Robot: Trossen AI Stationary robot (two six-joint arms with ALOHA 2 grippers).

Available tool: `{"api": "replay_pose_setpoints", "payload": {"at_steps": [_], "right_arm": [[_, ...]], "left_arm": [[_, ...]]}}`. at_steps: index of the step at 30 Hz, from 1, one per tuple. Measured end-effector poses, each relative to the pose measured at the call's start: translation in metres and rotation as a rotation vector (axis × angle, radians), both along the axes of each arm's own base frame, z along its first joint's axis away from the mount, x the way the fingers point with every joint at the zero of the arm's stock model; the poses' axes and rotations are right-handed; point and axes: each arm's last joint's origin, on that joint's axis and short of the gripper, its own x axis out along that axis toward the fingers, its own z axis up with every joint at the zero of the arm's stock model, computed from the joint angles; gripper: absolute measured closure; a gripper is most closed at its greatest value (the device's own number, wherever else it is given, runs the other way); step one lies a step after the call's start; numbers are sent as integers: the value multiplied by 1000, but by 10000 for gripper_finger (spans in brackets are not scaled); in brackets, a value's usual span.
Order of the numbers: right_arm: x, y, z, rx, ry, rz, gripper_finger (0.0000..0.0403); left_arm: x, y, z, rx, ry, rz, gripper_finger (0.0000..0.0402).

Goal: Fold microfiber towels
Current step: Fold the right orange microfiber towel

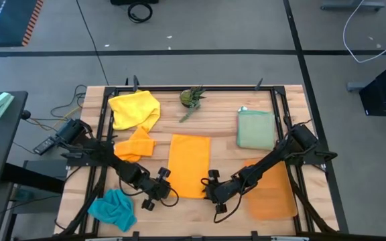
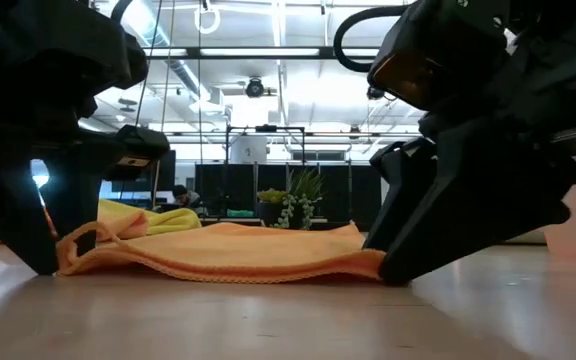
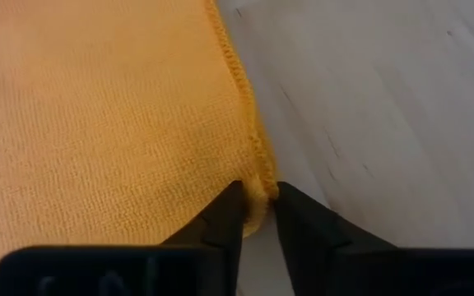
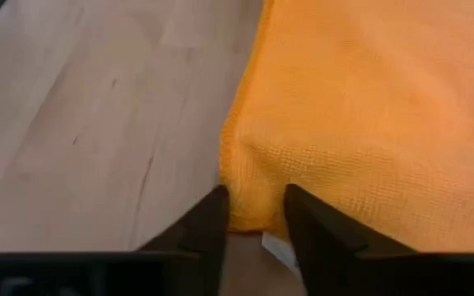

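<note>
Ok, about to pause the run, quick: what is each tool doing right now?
Left tool: closing on the near left corner of the flat orange towel.
Right tool: closing on that towel's near right corner.

My overhead camera looks straight down on the whole pale wooden bench (image 1: 226, 114). My low camera sits at bench-top height, facing level across it into the room. Each wrist camera looks forward, very close, past my tool. All four views share the flat orange microfiber towel (image 1: 188, 164) mid-bench.
</note>
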Motion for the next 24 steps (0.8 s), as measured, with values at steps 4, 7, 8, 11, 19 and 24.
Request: {"api": "replay_pose_setpoints", "payload": {"at_steps": [4,7,8,11,19,24], "right_arm": [[-4,5,2,-21,-5,1,355],[-8,8,7,-4,-8,-2,391],[-9,9,10,9,-4,-5,392],[-15,13,22,73,7,-2,392],[-27,25,75,340,-58,-32,393],[-32,18,103,360,-140,-129,394]], "left_arm": [[-1,-4,-1,-12,-11,22,373],[-3,-11,0,-33,-35,17,392],[-3,-13,1,-44,-47,19,390],[-6,-22,9,-100,-88,8,387],[-12,-43,71,-321,-222,-28,389],[-10,-40,100,-312,-313,46,396]]}}
